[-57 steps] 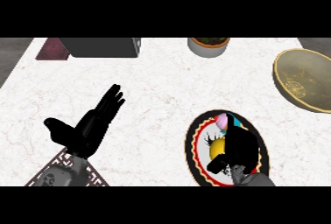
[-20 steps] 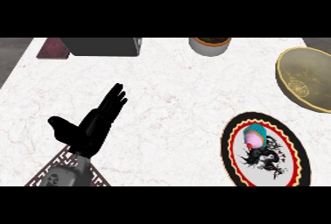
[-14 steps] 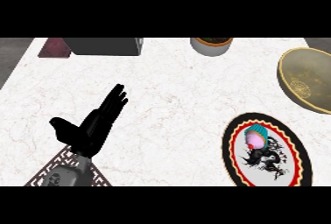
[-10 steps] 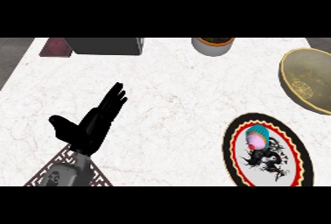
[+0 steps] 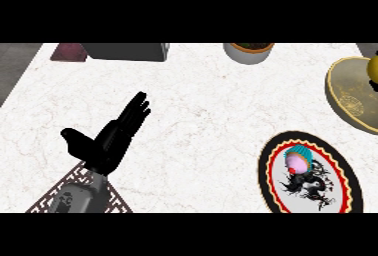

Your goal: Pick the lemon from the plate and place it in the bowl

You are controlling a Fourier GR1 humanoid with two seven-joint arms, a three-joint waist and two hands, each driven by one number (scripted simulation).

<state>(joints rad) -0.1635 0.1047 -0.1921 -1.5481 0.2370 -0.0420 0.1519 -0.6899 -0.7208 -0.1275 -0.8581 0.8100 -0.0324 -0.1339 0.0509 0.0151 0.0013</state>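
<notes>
1. Head view, what has just changed: a yellow shape (image 5: 371, 70) now shows at the picture's right edge, over the far rim of the bowl (image 5: 353, 95). Half a second ago that spot showed only the bowl. I judge it to be the lemon, though the edge cuts it off, so I cannot tell whether it rests in the bowl or hangs above it.
2. Head view, what that means: the plate (image 5: 275, 165) carries only a cupcake (image 5: 299, 161) on its printed pattern, with no lemon. I take the pick as done and the placing as either under way or just finished.
3. Head view, the hands: only the fingertips of my right hand show, at the right edge by the lemon, so I cannot say whether it holds the fruit. My left hand (image 5: 109, 140) rests at the left with fingers straight and together and the thumb out to the side. It holds nothing and is well apart from both plate and bowl. Its forearm lies over a patterned mat (image 5: 55, 197).
4. Head view, against the earliest frame: the right hand was then down on the plate, on the lemon. Since then it has moved to the bowl, with only its fingertips in view, and the plate and bowl now sit further right in the picture. The left hand has not moved.
5. Head view, the rest: a potted plant (image 5: 249, 50) and a dark box (image 5: 125, 51) stand along the far edge, untouched.
</notes>
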